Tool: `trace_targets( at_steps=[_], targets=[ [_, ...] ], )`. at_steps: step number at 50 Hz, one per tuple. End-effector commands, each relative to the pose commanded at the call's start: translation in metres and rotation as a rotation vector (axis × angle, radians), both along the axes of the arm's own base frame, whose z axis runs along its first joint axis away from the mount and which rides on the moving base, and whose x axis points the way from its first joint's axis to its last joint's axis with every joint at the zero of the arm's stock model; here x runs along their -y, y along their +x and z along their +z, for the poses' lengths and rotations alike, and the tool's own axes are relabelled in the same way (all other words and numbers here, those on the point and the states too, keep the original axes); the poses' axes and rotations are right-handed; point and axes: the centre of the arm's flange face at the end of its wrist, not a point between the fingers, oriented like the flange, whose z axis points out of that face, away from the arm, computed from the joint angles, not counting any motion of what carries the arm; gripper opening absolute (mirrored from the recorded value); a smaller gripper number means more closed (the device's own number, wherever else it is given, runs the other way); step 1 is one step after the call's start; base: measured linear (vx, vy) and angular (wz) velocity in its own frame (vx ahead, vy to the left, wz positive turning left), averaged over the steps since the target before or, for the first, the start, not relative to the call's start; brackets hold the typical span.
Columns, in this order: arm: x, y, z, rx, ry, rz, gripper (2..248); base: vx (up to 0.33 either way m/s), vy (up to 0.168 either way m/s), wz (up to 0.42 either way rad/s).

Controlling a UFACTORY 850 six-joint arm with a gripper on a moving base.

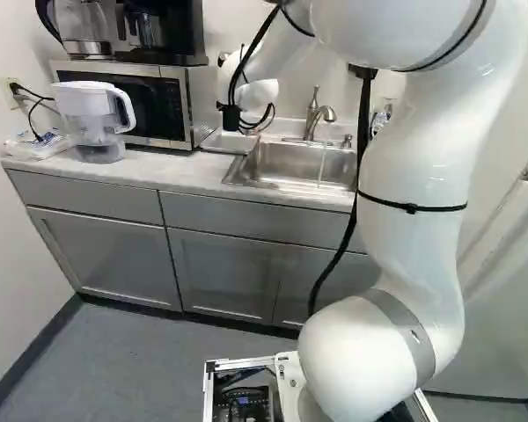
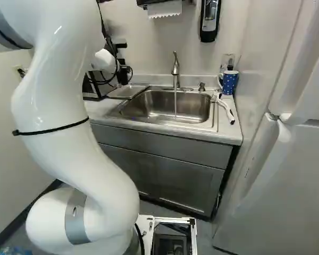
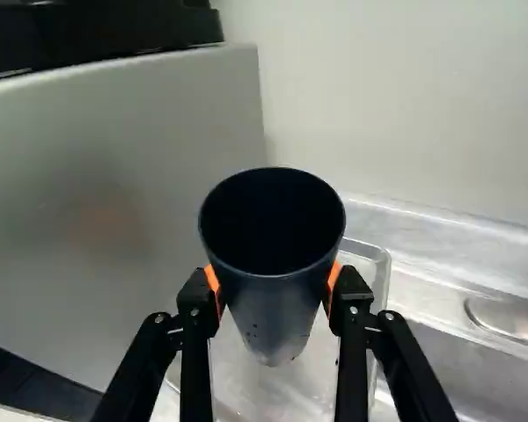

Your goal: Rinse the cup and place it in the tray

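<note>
A small dark part of the gripper shows beyond the arm in the left base view, near the microwave's side. In the wrist view my gripper is shut on a dark blue cup, one orange pad against each side. The cup's open rim faces the camera, and a few drops or specks mark its lower wall. Behind and below the cup, beside the sink, lies the shallow tray, which also shows in the right base view as a flat grey tray. Its middle is partly hidden by the cup.
Water runs from the faucet into the sink. The microwave stands beside the tray, a water pitcher further left. A blue dotted mug and a white-handled brush are right of the sink, near the fridge.
</note>
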Motion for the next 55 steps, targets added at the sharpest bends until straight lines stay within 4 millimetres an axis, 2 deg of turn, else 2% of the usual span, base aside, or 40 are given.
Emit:
trace_targets(
  at_steps=[18, 32, 45, 46, 50, 51, 55],
  targets=[
    [-0.002, 0.003, -0.021, -0.033, -0.009, 0.001, 125, 0.000, 0.000, 0.000],
    [-0.013, 0.023, -0.039, -0.050, -0.014, 0.009, 125, 0.000, 0.000, 0.000],
    [-0.013, 0.024, -0.047, -0.063, -0.018, 0.009, 128, 0.000, 0.000, 0.000],
    [-0.013, 0.024, -0.047, -0.063, -0.018, 0.009, 157, 0.000, 0.000, 0.000],
    [-0.013, 0.024, -0.047, -0.063, -0.018, 0.009, 157, 0.000, 0.000, 0.000],
    [-0.013, 0.024, -0.047, -0.063, -0.018, 0.009, 191, 0.000, 0.000, 0.000],
    [-0.013, 0.024, -0.047, -0.063, -0.018, 0.009, 191, 0.000, 0.000, 0.000]
  ],
)
